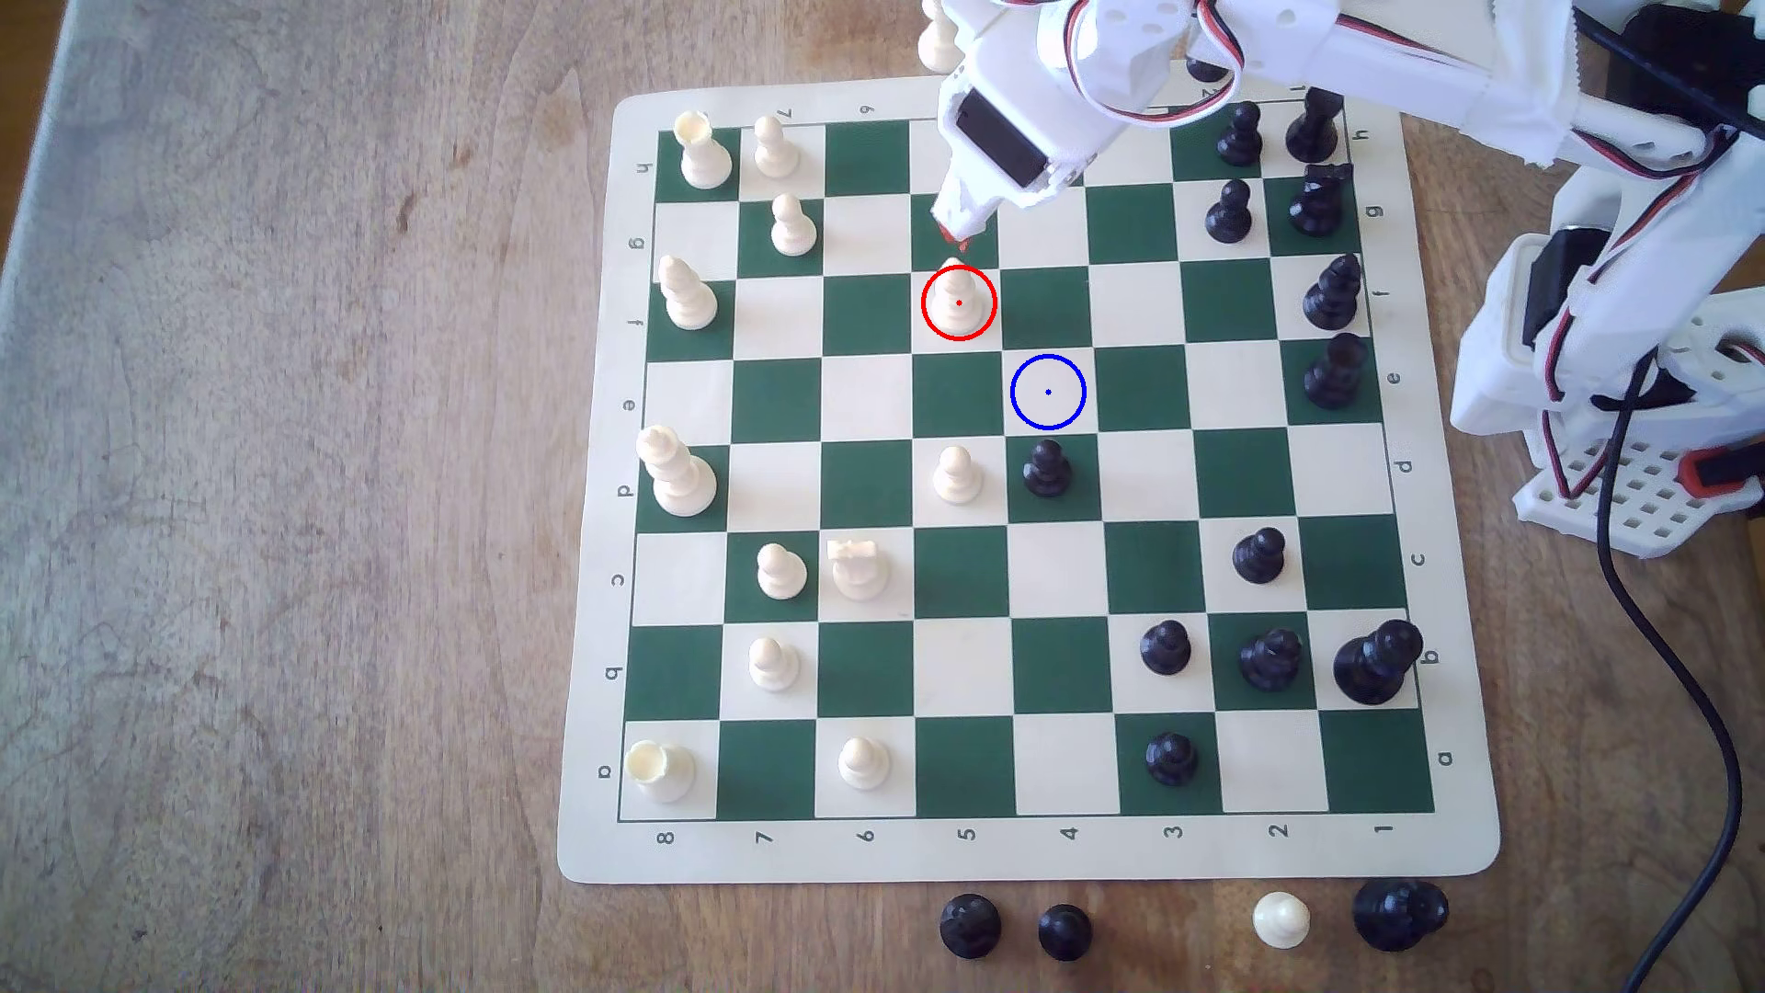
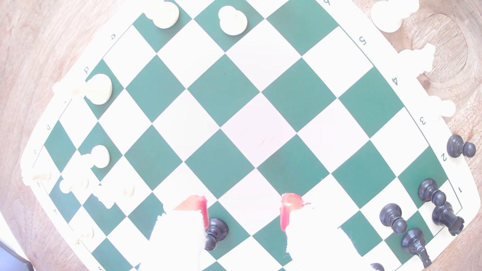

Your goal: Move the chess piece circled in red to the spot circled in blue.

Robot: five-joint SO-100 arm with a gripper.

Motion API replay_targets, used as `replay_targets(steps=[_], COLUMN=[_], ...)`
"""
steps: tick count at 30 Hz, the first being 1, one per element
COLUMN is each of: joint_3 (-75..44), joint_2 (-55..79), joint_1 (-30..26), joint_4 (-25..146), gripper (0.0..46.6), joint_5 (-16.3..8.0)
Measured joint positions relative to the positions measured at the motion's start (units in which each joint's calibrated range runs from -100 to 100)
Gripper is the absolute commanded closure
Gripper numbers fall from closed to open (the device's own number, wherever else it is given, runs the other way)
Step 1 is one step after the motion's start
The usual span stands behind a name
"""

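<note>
Hand [image 1: 958, 232] spread wide, red-tipped fingers [image 2: 288, 208] apart, holding nothing, hovering just above and behind the chess piece [image 1: 958, 298] in the exterior view. Piece upright on its red-ringed cream square. The spot [image 1: 1048, 391] lies diagonally adjacent, bare. Risks: an off-centre descent tips the slim piece; a low carry could clip the black pawn [image 1: 1047, 470] (next square past the spot).

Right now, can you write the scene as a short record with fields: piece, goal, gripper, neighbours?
piece: the chess piece, cream, upright on a cream square inside the red circle
goal: the spot, a vacant cream square, diagonally next to the piece's square
gripper: the gripper just beyond the piece, not holding it; red-tipped fingers spread apart in the wrist view
neighbours: black pawn on the green square adjoining the spot; cream pawn beside it
</note>
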Motion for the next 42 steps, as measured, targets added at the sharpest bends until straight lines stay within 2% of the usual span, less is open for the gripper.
replay_targets(steps=[15, 42], joint_3=[0.0, 0.0], joint_2=[11.65, 21.45], joint_1=[1.11, 0.15], joint_4=[-6.22, -11.31], gripper=[31.1, 32.4], joint_5=[-0.49, -0.24])
